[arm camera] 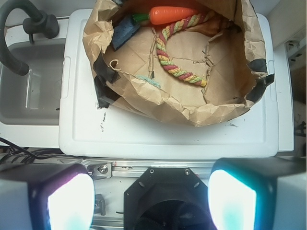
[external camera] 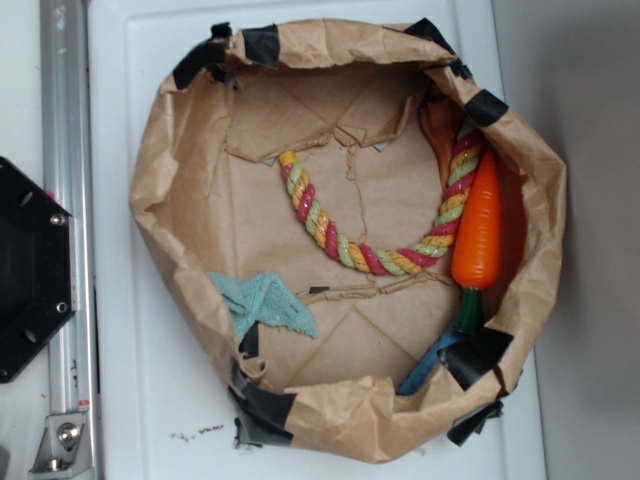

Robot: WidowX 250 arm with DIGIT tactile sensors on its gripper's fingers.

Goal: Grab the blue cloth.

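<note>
Worktop: we see a white slab carrying the whole set-up; in the wrist view a grey sink with a dark curved faucet lies beside it

Paper bag: a brown bag rolled down into an open bowl and patched with black tape at its rim; everything below lies on its creased floor or against its wall

Robot base: a black hexagonal mount beside an aluminium rail, off the edge of the worktop and well apart from the bag's contents

Tool: we see two fingers at the bottom corners of the wrist view, wide apart with nothing between them; it hangs over the rail side, clear of the bag

Rope toy: a twisted cord of red, yellow and green, curving from the bag's middle to its wall, where its far end touches the carrot

Toy carrot: orange with a green stem, lying against the inner wall

Blue cloth: a light teal, fuzzy scrap with ragged edges, on the bag floor against the inner wall nearest the robot base, apart from the rope; in the wrist view we see only a sliver over the rim

Blue strip: narrow, brighter blue, just beside the carrot stem, partly under black tape
</note>
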